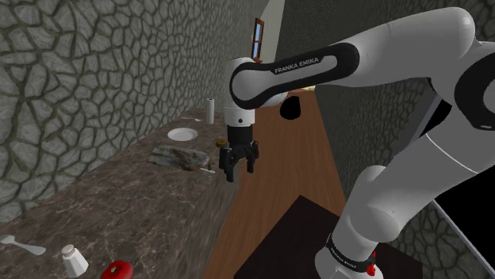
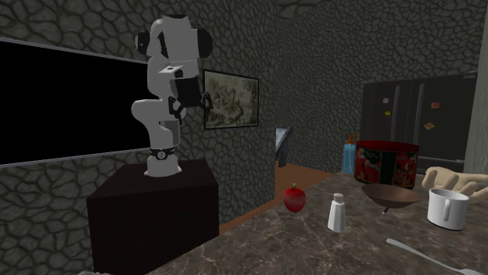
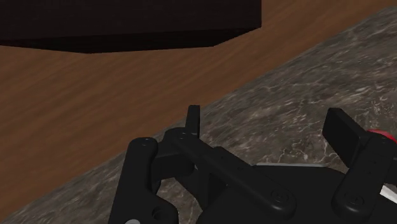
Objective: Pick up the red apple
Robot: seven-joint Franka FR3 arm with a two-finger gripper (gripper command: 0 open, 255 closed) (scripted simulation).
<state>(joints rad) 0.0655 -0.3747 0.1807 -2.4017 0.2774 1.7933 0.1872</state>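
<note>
Black gripper [image 1: 239, 166], fingers spread and empty, hangs above the dark stone counter [image 1: 119, 206] near its edge, well apart from the red apple [image 1: 117, 270] resting beside a white shaker [image 1: 73, 259].

Red apple [image 2: 294, 198]; mottled grey-brown marbled counter [image 1: 143, 206]; grey cobblestone-patterned walls [image 1: 79, 71]; brown floor [image 1: 278, 174]; white arm [image 1: 317, 67], black gripper [image 1: 240, 173].
</note>
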